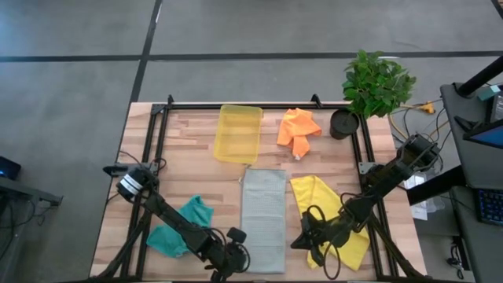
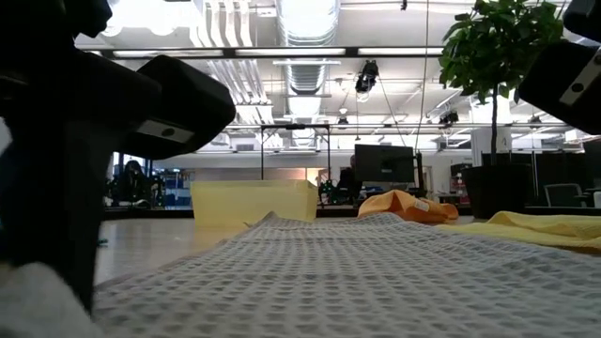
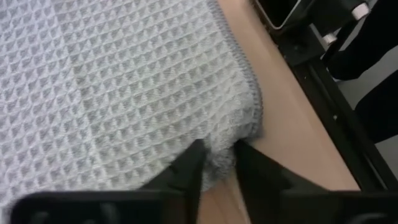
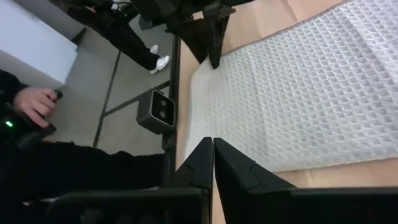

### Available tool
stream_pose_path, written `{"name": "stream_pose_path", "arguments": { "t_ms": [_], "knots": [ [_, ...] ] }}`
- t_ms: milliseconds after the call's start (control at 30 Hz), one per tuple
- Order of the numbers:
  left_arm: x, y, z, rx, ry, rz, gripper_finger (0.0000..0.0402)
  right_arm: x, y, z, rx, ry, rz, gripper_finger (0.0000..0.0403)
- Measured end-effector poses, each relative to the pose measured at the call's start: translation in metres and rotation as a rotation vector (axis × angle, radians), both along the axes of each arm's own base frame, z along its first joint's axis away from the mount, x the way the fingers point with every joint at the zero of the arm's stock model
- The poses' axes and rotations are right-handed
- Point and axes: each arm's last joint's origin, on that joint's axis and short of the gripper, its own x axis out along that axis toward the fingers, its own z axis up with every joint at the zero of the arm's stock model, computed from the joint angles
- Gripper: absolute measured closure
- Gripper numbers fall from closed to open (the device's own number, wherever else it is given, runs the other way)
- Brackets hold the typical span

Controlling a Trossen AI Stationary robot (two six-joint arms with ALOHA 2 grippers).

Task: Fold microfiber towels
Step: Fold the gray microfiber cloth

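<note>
The light grey towel lies flat as a long strip in the middle of the table. My left gripper is at its near left corner and is shut on it. My right gripper hovers shut beside the strip's near right side, with nothing between its fingers. The teal towel lies crumpled at the near left, partly under the left arm. The yellow towel lies under the right arm. The orange towel lies bunched at the far side. My left gripper pinches the grey towel's near edge between its two fingers, right beside the near left corner. The fingers slant down from the far left. The cloth bunches up between them; one layer or several, I cannot tell. The rest lies flat on the table.
A translucent yellow tray stands at the far side, left of the orange towel. A potted plant stands at the far right corner. A black frame runs along the table's edges. In the right wrist view a person's hand shows beyond the table.
</note>
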Motion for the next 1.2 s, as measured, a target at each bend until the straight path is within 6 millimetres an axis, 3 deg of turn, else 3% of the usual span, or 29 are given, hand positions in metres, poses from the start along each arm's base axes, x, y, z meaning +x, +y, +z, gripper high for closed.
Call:
{"name": "stream_pose_path", "arguments": {
  "t_ms": [100,267,600,733,933,1200],
  "knots": [
    [0.0,0.0,0.0,-0.001,0.003,0.003,0.0393,0.0,0.0,0.0,-0.056,-0.021,0.032,0.0394],
    [0.001,0.0,0.0,-0.004,0.003,0.003,0.0391,0.005,0.007,-0.002,-0.202,-0.078,0.158,0.0376],
    [0.004,0.004,0.001,-0.053,0.019,0.073,0.0391,0.034,0.043,-0.017,-0.537,-0.061,0.466,0.027],
    [0.005,0.004,0.001,-0.056,0.017,0.076,0.0391,0.046,0.056,-0.018,-0.677,-0.074,0.578,0.0245],
    [0.006,0.004,0.002,-0.066,0.007,0.079,0.0391,0.059,0.069,-0.029,-0.819,-0.026,0.694,0.025],
    [0.008,0.004,0.003,-0.076,-0.008,0.082,0.0391,0.068,0.081,-0.039,-0.811,-0.035,0.793,0.0285]
  ]
}}
